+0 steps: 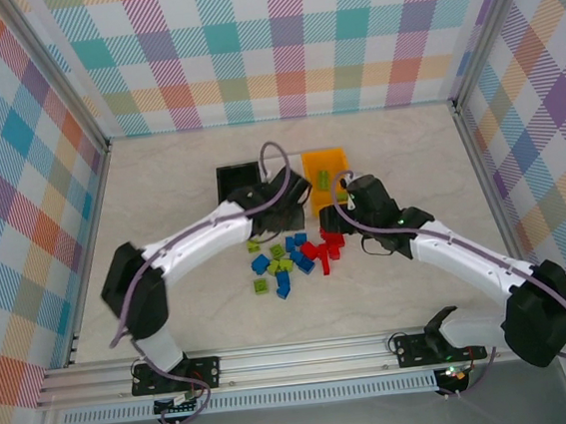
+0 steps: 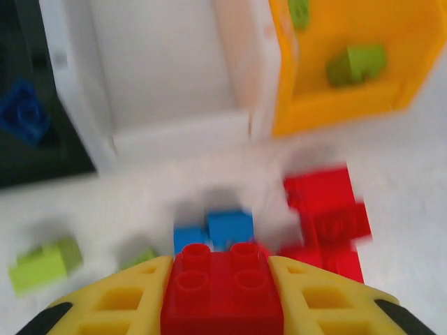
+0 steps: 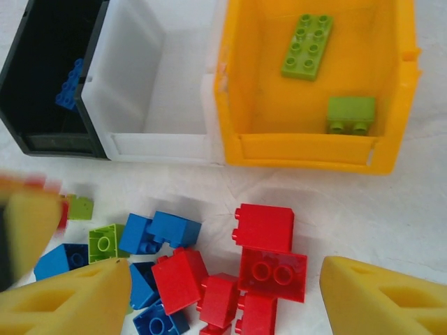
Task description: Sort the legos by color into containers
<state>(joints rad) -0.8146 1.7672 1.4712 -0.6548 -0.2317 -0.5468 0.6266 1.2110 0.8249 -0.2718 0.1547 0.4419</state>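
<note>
Red sorting: grips one red lego [image 2: 222, 296] in left gripper [image 2: 220, 279], likely for far white bin [image 2: 181, 136], holds right gripper [image 3: 223, 272] open above pile [image 3: 269, 269].

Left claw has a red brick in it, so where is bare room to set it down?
The white bin is bare inside, between the black bin and the orange bin. The table right of the loose red bricks, in front of the orange bin, is free too. Crowded: the brick pile before the bins.

Glossy plastic legos [image 3: 264, 227], smooth plastic containers [image 3: 300, 150], matt tabletop [image 1: 160, 184]
</note>
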